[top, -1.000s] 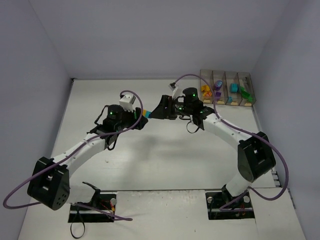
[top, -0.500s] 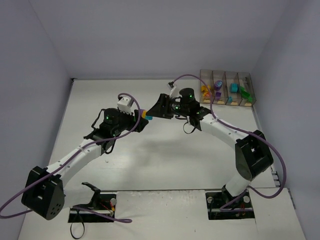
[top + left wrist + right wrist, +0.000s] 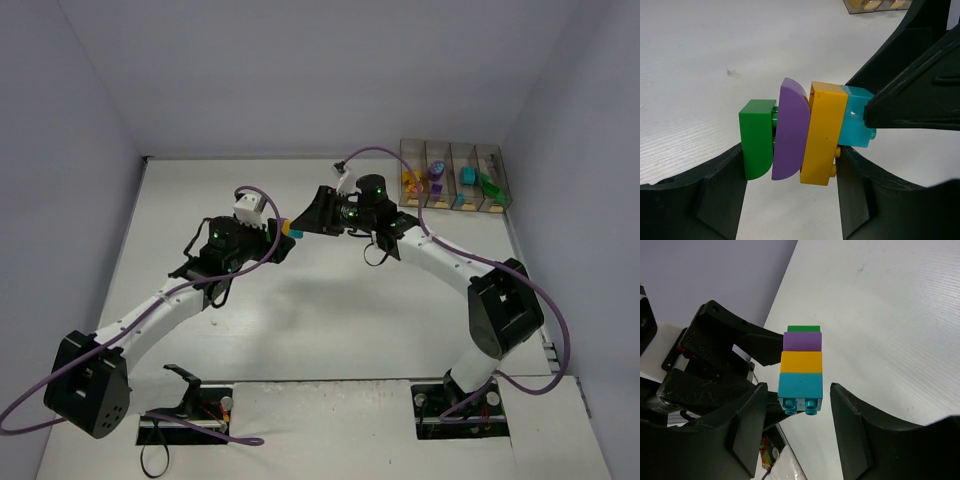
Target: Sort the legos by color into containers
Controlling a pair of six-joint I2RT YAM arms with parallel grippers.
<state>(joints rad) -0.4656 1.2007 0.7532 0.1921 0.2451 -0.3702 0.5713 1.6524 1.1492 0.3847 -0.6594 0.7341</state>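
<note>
My left gripper [image 3: 790, 156] is shut on a stack of four joined legos held above the table: green [image 3: 757, 137], purple [image 3: 792, 130], yellow [image 3: 825, 130], teal [image 3: 857, 117]. In the top view the stack [image 3: 288, 228] sits between the left gripper [image 3: 277, 235] and the right gripper [image 3: 306, 222]. My right gripper [image 3: 799, 392] is open, its fingers either side of the teal lego [image 3: 800, 385] at the stack's end, with a gap showing on both sides. Neither right finger [image 3: 915, 100] lies against the teal brick. The containers [image 3: 455, 160] stand at the back right.
The four bins hold sorted bricks: yellow [image 3: 411, 181], purple [image 3: 436, 172], teal [image 3: 466, 177], green [image 3: 489, 184]. Purple cables loop over both arms. The white table has walls on its left, back and right.
Over the last second the left gripper with the stack shifted slightly up and left, and the right gripper followed left onto the teal end. Little has moved in the last half second.
</note>
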